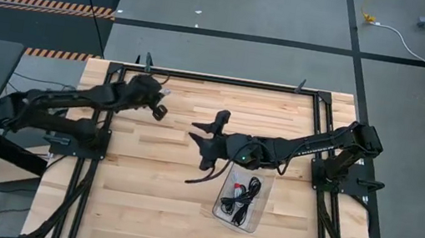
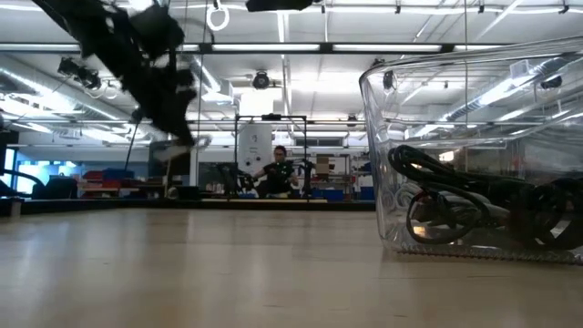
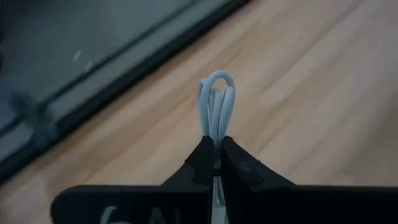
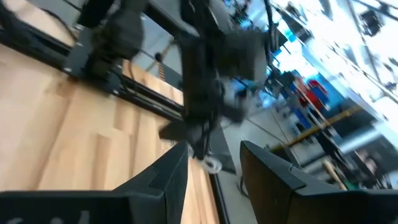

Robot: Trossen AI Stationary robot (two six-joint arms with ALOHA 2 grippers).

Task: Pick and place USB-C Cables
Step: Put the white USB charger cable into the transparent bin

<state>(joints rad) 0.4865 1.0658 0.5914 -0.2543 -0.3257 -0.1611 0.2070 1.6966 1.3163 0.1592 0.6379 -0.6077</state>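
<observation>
The left arm reaches across the far side of the table (image 1: pixel 149 202), its left hand (image 3: pixel 216 163) raised above the wood and pinching a white cable (image 3: pixel 216 106) tight. The right arm stretches toward the table's middle, right hand (image 1: pixel 207 142) spread and empty, while black and red-tipped cables (image 1: pixel 243 195) lie in the clear bin (image 1: pixel 260 215) beside it.

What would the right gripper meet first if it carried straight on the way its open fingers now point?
Probably the left gripper, which holds a pale cable. The right gripper points across the table toward it, with only bare wood between them. Heights are hard to judge, so it might pass under.
</observation>
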